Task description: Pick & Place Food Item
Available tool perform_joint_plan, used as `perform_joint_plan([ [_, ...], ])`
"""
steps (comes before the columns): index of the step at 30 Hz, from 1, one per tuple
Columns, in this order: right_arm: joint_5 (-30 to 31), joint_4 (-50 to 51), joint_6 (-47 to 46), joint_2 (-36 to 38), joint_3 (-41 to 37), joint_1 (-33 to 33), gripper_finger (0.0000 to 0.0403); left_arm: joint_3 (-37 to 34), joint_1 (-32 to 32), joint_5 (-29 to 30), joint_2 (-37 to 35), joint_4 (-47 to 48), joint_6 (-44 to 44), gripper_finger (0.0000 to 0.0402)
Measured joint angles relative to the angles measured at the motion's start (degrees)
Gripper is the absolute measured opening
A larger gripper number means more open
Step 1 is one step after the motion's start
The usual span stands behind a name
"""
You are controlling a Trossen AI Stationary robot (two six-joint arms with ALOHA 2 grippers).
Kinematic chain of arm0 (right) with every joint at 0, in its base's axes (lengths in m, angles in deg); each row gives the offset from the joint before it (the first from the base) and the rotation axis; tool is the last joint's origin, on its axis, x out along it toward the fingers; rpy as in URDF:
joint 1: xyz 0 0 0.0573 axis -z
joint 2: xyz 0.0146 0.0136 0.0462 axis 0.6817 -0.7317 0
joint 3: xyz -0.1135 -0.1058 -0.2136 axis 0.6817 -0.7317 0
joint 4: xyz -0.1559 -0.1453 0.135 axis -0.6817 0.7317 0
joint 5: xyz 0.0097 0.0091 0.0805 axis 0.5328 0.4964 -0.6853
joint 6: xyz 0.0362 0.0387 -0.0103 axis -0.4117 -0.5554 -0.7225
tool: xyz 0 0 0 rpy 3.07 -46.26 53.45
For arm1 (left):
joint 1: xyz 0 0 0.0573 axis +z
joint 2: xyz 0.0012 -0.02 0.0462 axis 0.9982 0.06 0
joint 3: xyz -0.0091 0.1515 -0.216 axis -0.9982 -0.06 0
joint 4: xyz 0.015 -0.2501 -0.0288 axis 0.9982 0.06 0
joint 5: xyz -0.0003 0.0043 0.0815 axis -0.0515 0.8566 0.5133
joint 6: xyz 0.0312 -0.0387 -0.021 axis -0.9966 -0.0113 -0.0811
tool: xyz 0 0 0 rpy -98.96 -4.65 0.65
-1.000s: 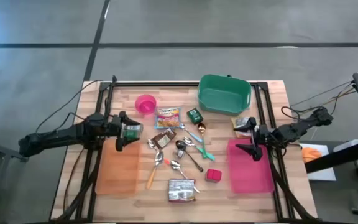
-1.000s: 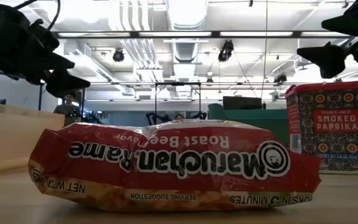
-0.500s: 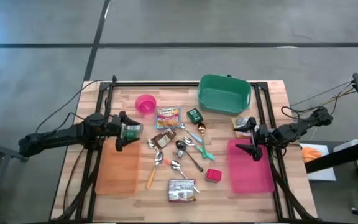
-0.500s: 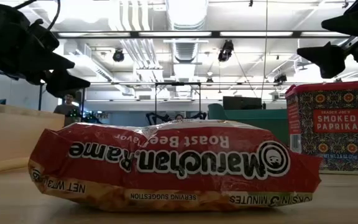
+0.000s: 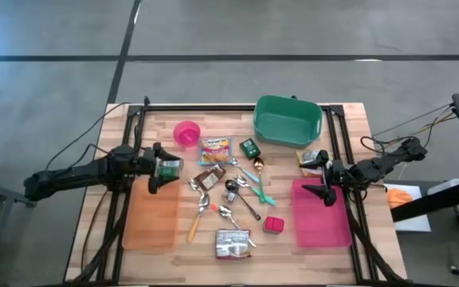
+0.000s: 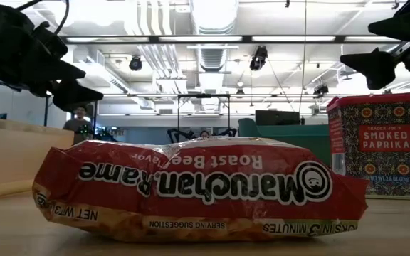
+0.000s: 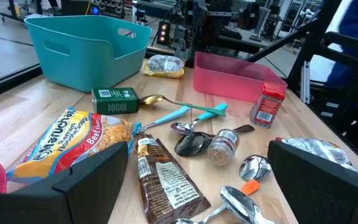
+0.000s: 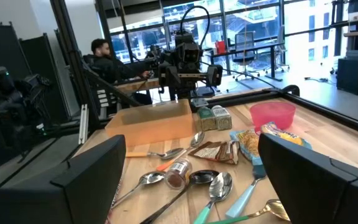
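Food items lie in the table's middle: an orange ramen packet (image 5: 214, 151) (image 7: 73, 142), a brown packet (image 5: 210, 177) (image 7: 166, 182), a small green box (image 5: 250, 147) (image 7: 115, 100), a red paprika tin (image 5: 273, 226) (image 6: 379, 144), a red ramen packet (image 5: 233, 243) (image 6: 198, 186) near the front edge, and a crumpled packet (image 5: 312, 158) beside the teal bin. My left gripper (image 5: 153, 173) hovers open and empty over the orange tray (image 5: 151, 218). My right gripper (image 5: 327, 186) hovers open and empty over the pink tray (image 5: 320, 213).
A teal bin (image 5: 287, 120) stands at the far right, a pink bowl (image 5: 186, 133) at the far left. Several spoons (image 5: 229, 199), a teal utensil (image 5: 257, 183) and a small spice jar (image 7: 219, 147) lie scattered mid-table. A person (image 8: 101, 53) sits beyond the table.
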Motion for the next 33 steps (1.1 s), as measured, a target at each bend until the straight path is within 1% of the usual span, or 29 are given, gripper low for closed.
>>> perform_joint_plan([
  [17,0.0,-0.4,0.0,0.0,0.0,0.0,0.0364,0.0,0.0,0.0,0.0,0.0,0.0,0.0391],
  [20,0.0,-4.8,0.0,0.0,0.0,0.0,0.0364,0.0,0.0,0.0,0.0,0.0,0.0,0.0391],
  [23,0.0,-9.6,2.9,0.0,0.0,0.0,0.0364,0.0,0.0,0.0,0.0,0.0,0.0,0.0391],
  [27,0.0,-12.9,6.8,0.0,0.0,0.0,0.0364,0.0,0.0,0.0,0.0,0.0,0.0,0.0391],
  [33,0.0,-13.3,11.3,0.0,0.0,0.0,0.0364,0.0,0.0,0.0,0.0,0.0,0.0,0.0391],
])
